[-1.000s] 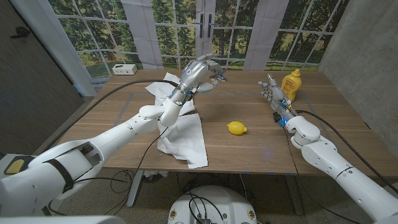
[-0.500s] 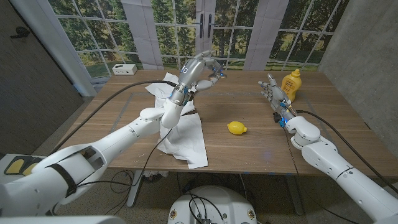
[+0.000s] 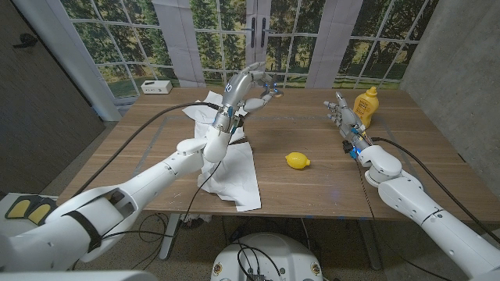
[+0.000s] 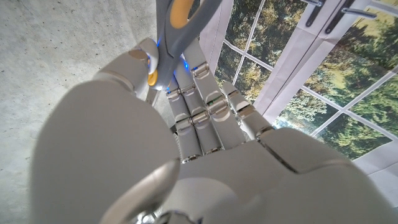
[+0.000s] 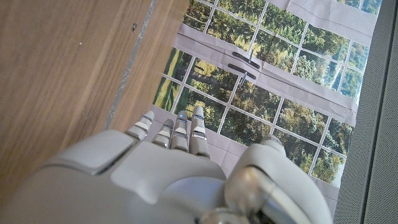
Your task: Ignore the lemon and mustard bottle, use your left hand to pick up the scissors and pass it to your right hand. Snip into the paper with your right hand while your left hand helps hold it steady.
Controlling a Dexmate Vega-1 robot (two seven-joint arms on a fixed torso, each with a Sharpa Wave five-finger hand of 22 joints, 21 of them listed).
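My left hand [image 3: 244, 90] is raised above the back of the table and grips the scissors [image 3: 271, 90]. In the left wrist view the grey and yellow handle of the scissors [image 4: 179, 22] sits between the thumb and the fingers of that hand [image 4: 186, 143]. The white paper [image 3: 230, 172] lies crumpled on the table under my left arm and reaches almost to the near edge. My right hand [image 3: 341, 115] stands at the right with its fingers apart and holds nothing. In the right wrist view that hand [image 5: 168, 168] is seen against the windows.
A lemon [image 3: 297, 161] lies on the table [image 3: 328, 183] between my arms. The yellow mustard bottle [image 3: 365, 105] stands just behind my right hand. A small white box [image 3: 156, 87] sits at the back left corner. Windows run along the wall behind.
My left hand has lifted a little and turned, the scissors hardly moving sideways. My right hand has not moved.
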